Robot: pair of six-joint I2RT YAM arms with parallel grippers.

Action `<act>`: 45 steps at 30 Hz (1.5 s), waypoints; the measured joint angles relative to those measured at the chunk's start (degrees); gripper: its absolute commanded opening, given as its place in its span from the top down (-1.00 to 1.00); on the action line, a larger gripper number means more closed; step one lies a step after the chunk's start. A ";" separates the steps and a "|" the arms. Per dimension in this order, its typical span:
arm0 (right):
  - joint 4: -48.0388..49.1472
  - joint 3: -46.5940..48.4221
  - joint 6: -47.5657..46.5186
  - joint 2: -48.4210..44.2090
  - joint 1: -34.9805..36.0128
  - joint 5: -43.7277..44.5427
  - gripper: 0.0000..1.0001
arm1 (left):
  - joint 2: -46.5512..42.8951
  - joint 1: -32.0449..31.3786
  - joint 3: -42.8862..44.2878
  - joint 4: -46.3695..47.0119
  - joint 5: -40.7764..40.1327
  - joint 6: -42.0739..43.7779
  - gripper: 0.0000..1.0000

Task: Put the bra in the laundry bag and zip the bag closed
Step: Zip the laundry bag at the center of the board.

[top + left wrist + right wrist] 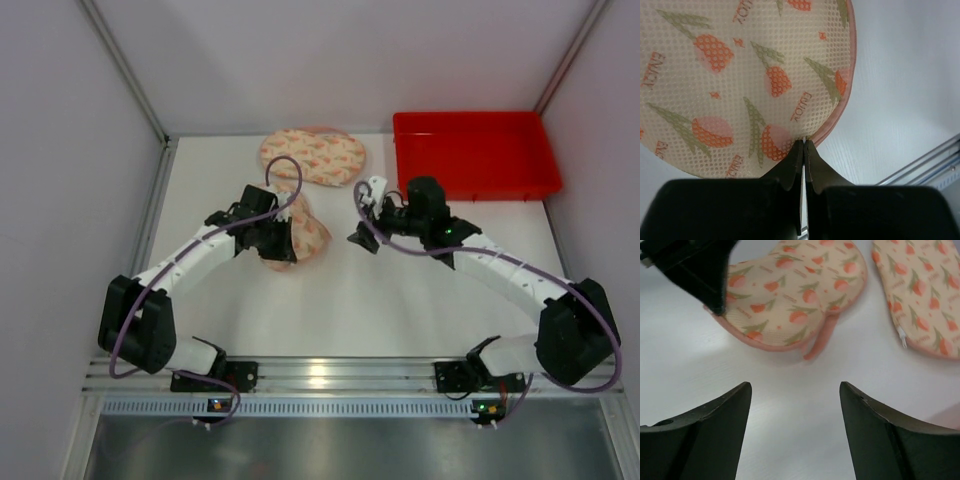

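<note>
Two domed mesh pieces with an orange tulip print and pink rims lie on the white table. The far one (313,155) (920,295) has a white zipper pull on its edge and reads as the laundry bag. My left gripper (284,252) (805,142) is shut on the pink rim of the near piece (305,232) (740,75), whose pink strap (820,340) trails off it. Whether the two pieces are joined I cannot tell. The bra is the near piece. My right gripper (358,238) (795,390) hangs open above bare table, right of the near piece, holding nothing.
A red plastic tray (476,180) stands at the back right, just behind the right arm's wrist. White walls close in the table (330,300) on the left, back and right. An aluminium rail (330,375) runs along the near edge.
</note>
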 measured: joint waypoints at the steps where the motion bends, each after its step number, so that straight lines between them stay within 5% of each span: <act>1: 0.98 -0.96 -3.58 -0.31 2.78 0.98 -0.40 | 0.00 0.42 -0.26 -0.13 1.42 0.28 1.00; 9: 9.84 -4.55 -22.49 4.55 19.74 6.95 -0.38 | 0.02 4.28 -1.01 -0.48 12.00 1.81 1.00; 21: 16.09 0.02 -31.32 17.49 23.12 10.95 -0.33 | -1.60 8.61 -2.75 -0.79 17.64 2.47 1.00; 27: 17.27 2.62 -33.14 20.70 25.29 11.41 0.03 | -4.20 9.53 -2.75 -0.87 18.38 3.23 1.00; 32: 16.76 3.56 -34.42 22.21 26.18 11.61 0.98 | -4.39 11.06 -2.75 -0.81 18.40 3.21 1.00; 45: 17.55 4.46 -34.03 21.90 25.97 13.40 1.00 | -7.13 20.33 -2.78 -1.14 21.40 3.13 1.00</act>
